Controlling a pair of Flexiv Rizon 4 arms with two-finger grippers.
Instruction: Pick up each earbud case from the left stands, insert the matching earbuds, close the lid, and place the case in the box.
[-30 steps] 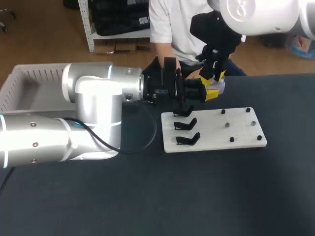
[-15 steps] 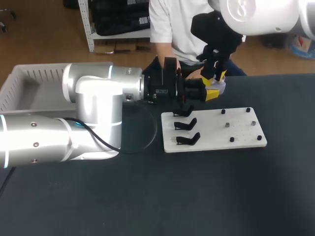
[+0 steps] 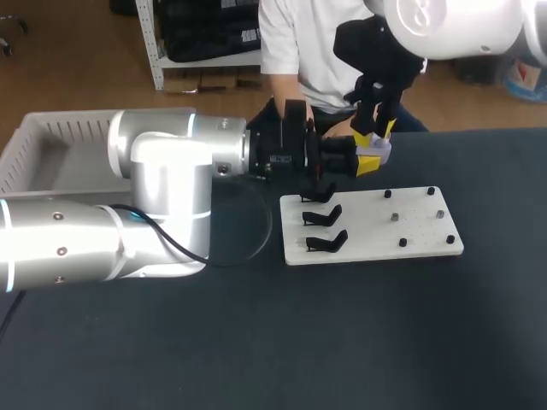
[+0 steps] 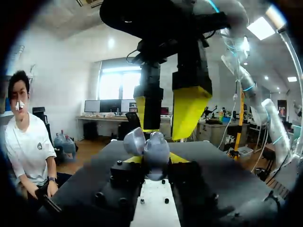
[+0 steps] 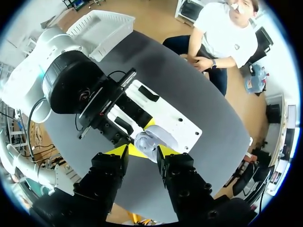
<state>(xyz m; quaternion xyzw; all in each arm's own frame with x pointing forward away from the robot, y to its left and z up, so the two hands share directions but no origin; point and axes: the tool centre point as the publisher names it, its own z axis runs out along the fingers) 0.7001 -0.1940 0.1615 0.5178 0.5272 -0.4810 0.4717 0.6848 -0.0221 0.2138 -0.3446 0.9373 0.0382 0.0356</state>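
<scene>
Pale grey glossy earbud case (image 4: 152,150), lid open, clamped in the left gripper (image 4: 156,159). Right gripper (image 5: 142,152) just above it, fingers spread, holding nothing.

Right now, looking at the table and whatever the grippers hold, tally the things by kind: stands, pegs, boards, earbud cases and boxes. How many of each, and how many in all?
black stands: 3
small pegs: 6
white board: 1
earbud case: 1
white box: 1
Total: 12
</scene>
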